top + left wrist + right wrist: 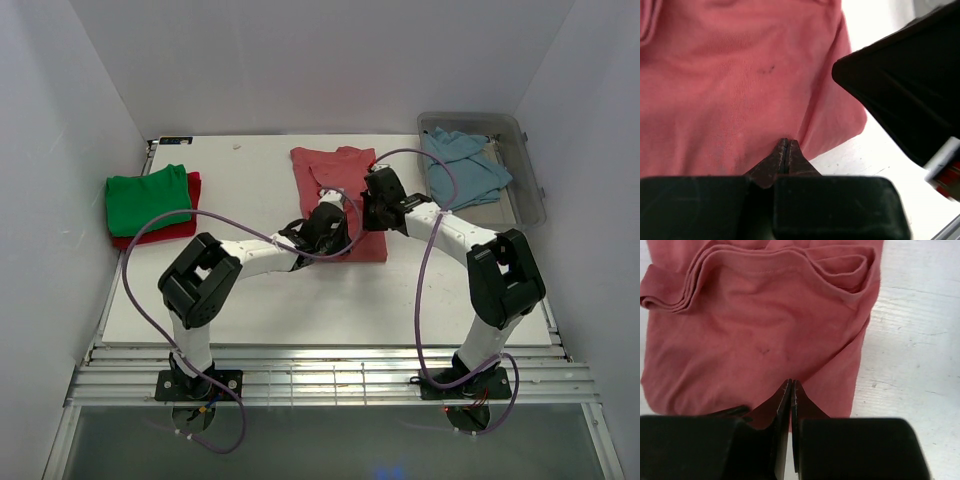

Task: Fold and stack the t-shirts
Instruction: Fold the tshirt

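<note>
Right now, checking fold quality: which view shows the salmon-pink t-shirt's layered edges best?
Right wrist: the salmon-pink t-shirt fills it, stacked fold edges clear at top. Top external shows it small, partly hidden; left wrist shows mostly plain cloth.

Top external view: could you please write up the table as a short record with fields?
salmon-pink t-shirt: mid-table, folded narrow, layered edges showing
green t-shirt: folded, far left, lying on the red t-shirt
light blue t-shirt: crumpled inside the clear bin, far right
left gripper: shut, apparently pinching the salmon-pink t-shirt, creases running to its tips
right gripper: shut, apparently pinching the same shirt
shirts stacked: two
</note>
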You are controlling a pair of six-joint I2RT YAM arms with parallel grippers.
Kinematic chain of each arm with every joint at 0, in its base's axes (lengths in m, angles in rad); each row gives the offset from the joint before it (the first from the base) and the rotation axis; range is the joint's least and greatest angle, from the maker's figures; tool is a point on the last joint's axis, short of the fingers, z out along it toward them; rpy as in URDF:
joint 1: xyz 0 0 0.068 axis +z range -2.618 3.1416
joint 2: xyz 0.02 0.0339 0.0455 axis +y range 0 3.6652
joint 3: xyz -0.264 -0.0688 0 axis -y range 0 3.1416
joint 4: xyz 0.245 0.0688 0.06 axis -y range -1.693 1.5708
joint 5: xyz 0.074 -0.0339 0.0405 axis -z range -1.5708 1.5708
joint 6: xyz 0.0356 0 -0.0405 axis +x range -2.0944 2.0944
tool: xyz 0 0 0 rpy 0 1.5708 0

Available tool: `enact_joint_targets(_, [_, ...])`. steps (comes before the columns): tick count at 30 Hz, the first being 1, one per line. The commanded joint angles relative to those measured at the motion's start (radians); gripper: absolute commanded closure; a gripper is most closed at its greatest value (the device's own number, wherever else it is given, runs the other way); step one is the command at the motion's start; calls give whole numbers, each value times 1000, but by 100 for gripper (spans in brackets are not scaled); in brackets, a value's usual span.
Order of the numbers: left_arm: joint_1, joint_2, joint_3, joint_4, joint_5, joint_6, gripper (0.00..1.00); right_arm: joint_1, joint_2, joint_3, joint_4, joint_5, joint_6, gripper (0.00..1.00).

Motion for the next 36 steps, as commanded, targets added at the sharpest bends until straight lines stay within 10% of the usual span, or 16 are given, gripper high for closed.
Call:
enact_joint_targets(1, [4, -24, 9, 58, 38, -16, 100, 5, -21, 10, 74, -88, 29, 92])
enact_joint_targets(24, [-107, -205, -516, 132, -47, -118, 100, 19, 188, 7, 246, -414, 128, 92])
enact_joint_targets(36, [-270, -342, -691, 44, -122, -279, 100, 44, 231, 19, 231, -339, 125, 92])
